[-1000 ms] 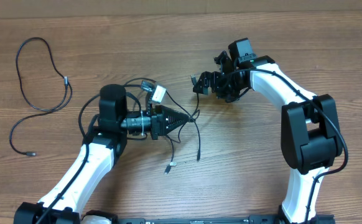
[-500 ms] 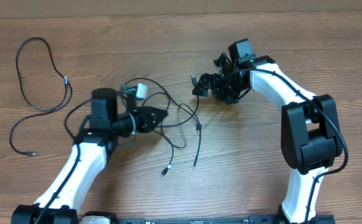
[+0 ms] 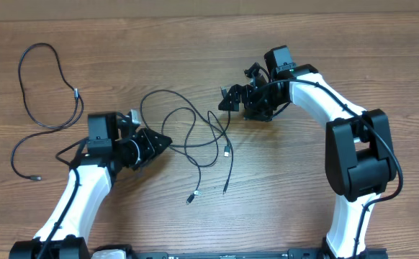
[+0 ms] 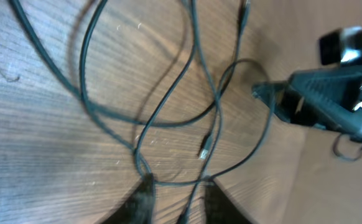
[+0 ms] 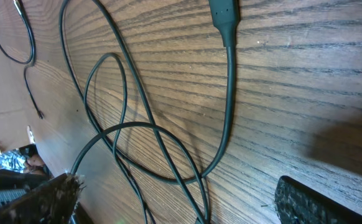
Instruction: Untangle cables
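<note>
Nearest, the left tool (image 3: 163, 140) sits with jaws slightly parted at the tangle's edge, pinching nothing I can make out. The knotted cables (image 5: 230, 87) lie on the surface (image 3: 274, 216) between the arms. It is best to take one strand near a plug and draw it out low and slowly. Beyond, the right tool (image 3: 226, 98) gapes wide and empty. One loose cable (image 3: 75, 92) lies apart, far left.
</note>
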